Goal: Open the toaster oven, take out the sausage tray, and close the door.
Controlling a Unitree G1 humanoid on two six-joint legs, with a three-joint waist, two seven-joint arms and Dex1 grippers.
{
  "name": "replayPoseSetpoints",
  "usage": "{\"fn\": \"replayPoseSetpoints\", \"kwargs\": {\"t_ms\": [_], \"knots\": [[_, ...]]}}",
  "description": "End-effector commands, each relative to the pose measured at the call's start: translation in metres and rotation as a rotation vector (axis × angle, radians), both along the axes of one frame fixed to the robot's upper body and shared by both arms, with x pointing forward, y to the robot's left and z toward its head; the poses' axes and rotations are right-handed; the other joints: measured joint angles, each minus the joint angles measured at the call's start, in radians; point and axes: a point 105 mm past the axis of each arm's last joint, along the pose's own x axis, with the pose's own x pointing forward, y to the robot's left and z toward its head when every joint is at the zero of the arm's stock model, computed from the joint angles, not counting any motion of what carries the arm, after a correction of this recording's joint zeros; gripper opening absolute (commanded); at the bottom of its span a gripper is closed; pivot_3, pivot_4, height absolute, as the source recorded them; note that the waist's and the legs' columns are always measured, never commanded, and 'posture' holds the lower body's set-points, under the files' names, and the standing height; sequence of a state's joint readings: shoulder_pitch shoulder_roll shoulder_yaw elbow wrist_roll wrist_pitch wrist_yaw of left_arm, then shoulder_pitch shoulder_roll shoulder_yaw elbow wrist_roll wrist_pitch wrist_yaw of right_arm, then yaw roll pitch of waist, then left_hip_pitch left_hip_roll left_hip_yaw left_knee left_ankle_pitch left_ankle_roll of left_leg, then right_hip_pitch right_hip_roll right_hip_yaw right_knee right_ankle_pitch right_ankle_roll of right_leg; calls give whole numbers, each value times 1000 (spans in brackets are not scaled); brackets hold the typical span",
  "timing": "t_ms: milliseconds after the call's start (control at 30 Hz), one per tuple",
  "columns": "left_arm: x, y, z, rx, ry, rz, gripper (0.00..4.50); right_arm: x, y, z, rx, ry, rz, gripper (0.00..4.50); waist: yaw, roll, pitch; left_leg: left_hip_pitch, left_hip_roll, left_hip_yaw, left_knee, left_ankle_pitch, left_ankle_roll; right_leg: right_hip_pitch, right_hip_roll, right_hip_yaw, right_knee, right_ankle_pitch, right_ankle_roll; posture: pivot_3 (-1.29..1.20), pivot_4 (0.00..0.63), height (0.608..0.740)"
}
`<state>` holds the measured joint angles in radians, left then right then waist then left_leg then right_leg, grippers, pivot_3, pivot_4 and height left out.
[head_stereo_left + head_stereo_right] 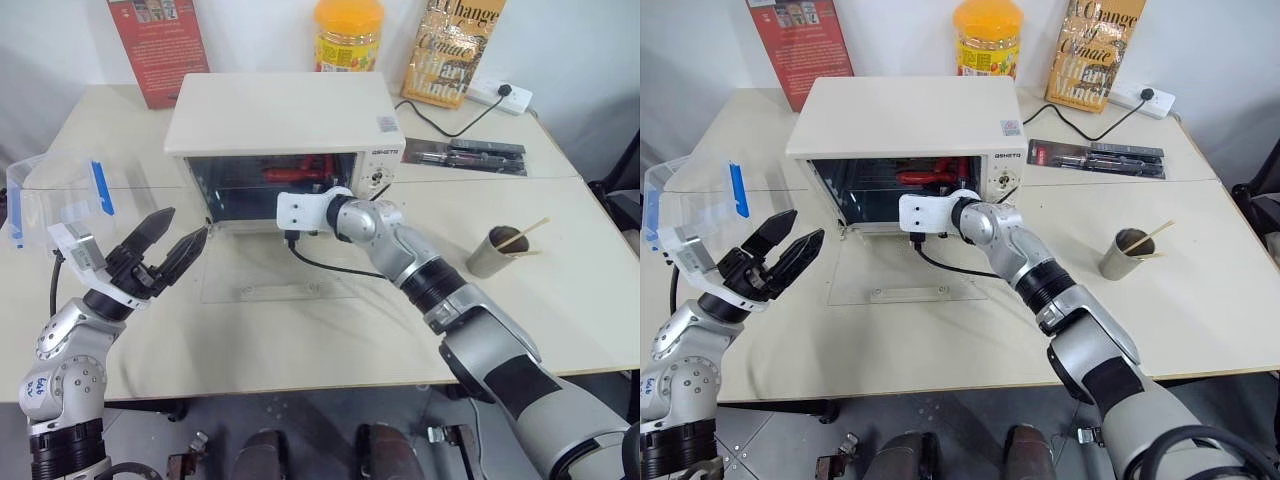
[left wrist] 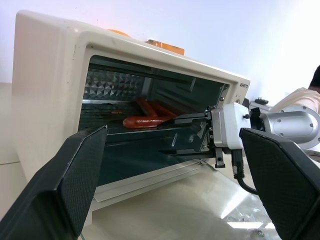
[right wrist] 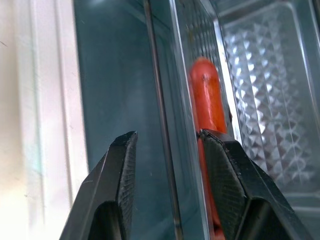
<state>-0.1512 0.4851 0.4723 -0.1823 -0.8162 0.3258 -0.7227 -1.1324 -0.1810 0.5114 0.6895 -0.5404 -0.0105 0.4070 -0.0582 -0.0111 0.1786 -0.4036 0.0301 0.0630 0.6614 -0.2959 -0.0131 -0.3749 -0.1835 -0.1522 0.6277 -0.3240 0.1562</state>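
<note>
With the door (image 1: 908, 272) flat at the toaster oven's (image 1: 900, 120) six o'clock, the right gripper (image 3: 167, 150), parted astride the sausage tray's (image 2: 150, 131) rim inside, risked tipping sausages if it clamped crookedly.

Cream-white toaster oven (image 1: 285, 112) — red sausages (image 2: 145, 120).

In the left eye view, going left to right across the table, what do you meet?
Clear plastic container → left gripper → toaster oven → black tool → metal cup with chopsticks.
</note>
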Motion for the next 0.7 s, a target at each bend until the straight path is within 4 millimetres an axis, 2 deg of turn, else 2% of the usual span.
{"fn": "replayPoseSetpoints", "kwargs": {"t_ms": [33,333,433,533,600,700], "knots": [[-4,8,13,17,-54,27,4500,3,4,15,38,-22,-12,2068,0,0,0,0,0,0,0,0,0,0,0,0,0,0,0,0,150,740],[-8,20,11,79,-5,47,4500,14,10,24,53,-47,-47,2068,-2,0,0,0,0,0,0,0,0,0,0,0,0,0,0,0,150,740],[-8,23,14,86,-11,55,4500,14,14,24,51,-59,-40,1510,-1,0,0,0,0,0,0,0,0,0,0,0,0,0,0,0,150,740],[-7,24,15,88,-12,57,4500,12,18,25,59,-65,-27,509,-2,0,0,0,0,0,0,0,0,0,0,0,0,0,0,0,150,740],[-6,23,14,89,-10,55,4500,11,19,25,55,-72,-16,14,-2,0,0,0,0,0,0,0,0,0,0,0,0,0,0,0,150,740],[-4,20,11,93,-1,48,4500,8,19,26,50,-90,-4,14,-2,0,0,0,0,0,-1,0,0,0,0,0,0,0,0,0,150,740]]}}
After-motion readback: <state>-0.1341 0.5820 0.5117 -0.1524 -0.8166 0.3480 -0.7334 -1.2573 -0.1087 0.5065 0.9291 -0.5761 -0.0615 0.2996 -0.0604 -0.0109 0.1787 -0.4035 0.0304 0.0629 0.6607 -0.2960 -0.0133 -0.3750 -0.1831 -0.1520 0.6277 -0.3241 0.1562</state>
